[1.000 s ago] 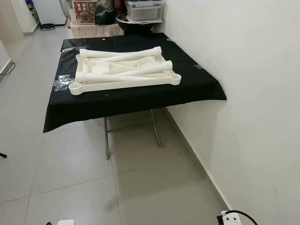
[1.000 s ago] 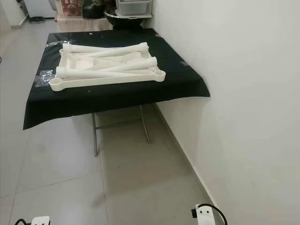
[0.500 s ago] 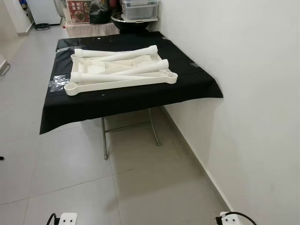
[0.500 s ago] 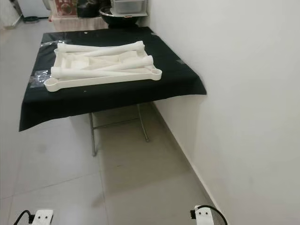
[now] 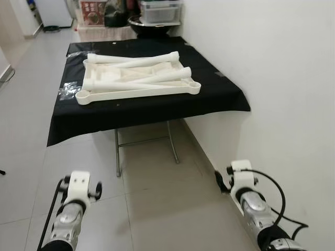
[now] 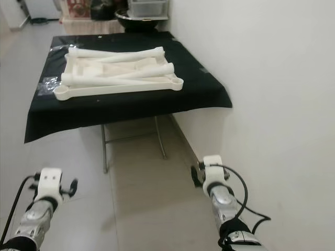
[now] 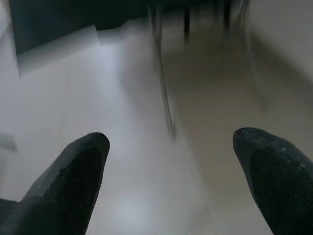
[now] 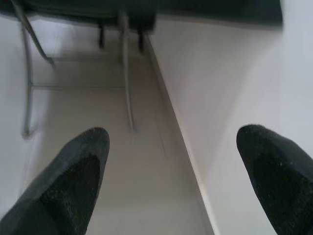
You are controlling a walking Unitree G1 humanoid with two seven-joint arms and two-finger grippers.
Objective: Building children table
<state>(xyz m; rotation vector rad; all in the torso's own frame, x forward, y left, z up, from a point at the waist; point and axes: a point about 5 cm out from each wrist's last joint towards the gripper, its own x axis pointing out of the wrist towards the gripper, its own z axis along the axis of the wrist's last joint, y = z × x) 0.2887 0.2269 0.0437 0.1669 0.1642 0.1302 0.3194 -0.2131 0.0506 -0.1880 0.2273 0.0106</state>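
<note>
**Q:** Left wrist view and right wrist view: how do the two tools stand?

**A:** The left gripper [image 7: 168, 171] has its two black fingers spread wide with only blurred floor tile between them; it holds nothing. The right gripper [image 8: 173, 171] is likewise spread wide and empty, aimed along the foot of the white wall [image 8: 230, 98] towards the metal table legs [image 8: 126, 83]. In the head views both silver arms reach forward at low height, well short of the work.

**Q:** Where do the task's parts lie?

**A:** The children's table top [image 5: 137, 90], a cream plastic panel, lies flat and apparently underside up on the black-clothed folding table [image 5: 157, 107], well apart from both grippers. Several loose table legs [image 5: 137, 61], long cream tubes, lie across it at slight angles, touching it and one another. Clear tape holds the cloth down just beside the panel's left edge.

**Q:** How will the parts likely handle?

**A:** By judgement, as moulded plastic: light, stiff and rather smooth. The round tubes may roll or slip, so each is best pinched near mid-length. The panel is best taken by its near rim or a corner socket [image 5: 194, 86], with both grippers sharing the span.
</note>
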